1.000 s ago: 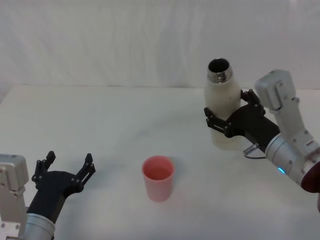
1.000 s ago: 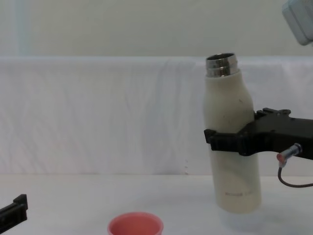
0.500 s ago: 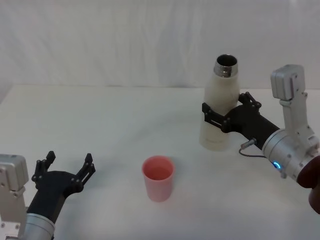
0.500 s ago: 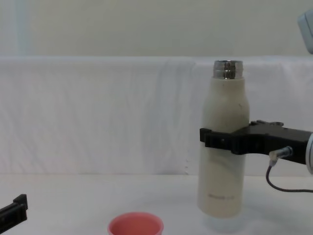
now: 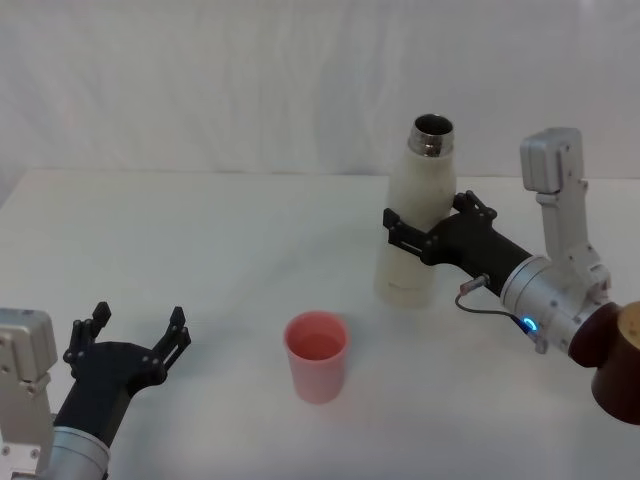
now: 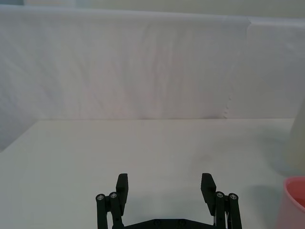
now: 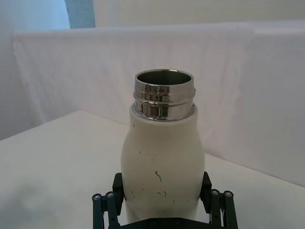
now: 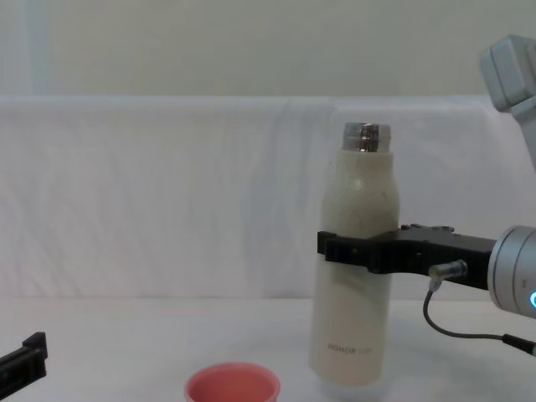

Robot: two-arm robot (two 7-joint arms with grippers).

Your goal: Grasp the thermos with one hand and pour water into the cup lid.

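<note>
The cream-white thermos [image 5: 414, 222] stands upright and uncapped, its steel neck [image 7: 164, 99] open at the top. My right gripper [image 5: 422, 231] is shut on its body about halfway up, also seen in the chest view as the right gripper [image 8: 364, 249] clamped around the thermos [image 8: 355, 276]. The thermos base hangs just above the table. The pink-red cup lid [image 5: 317, 355] stands upright on the table, to the left of the thermos and nearer to me; its rim [image 8: 232, 384] shows low in the chest view. My left gripper [image 5: 132, 343] rests open at the near left, well away from the cup.
The white table [image 5: 220, 250] runs back to a white cloth backdrop [image 5: 250, 90]. The brown rounded thing at the right edge is part of my right arm. The cup lid's edge [image 6: 295, 200] shows in the left wrist view, past the left gripper [image 6: 164, 183].
My right gripper has carried the thermos leftward, toward the cup lid, turning it upright from a tilt. The left arm and the cup lid have not moved.
</note>
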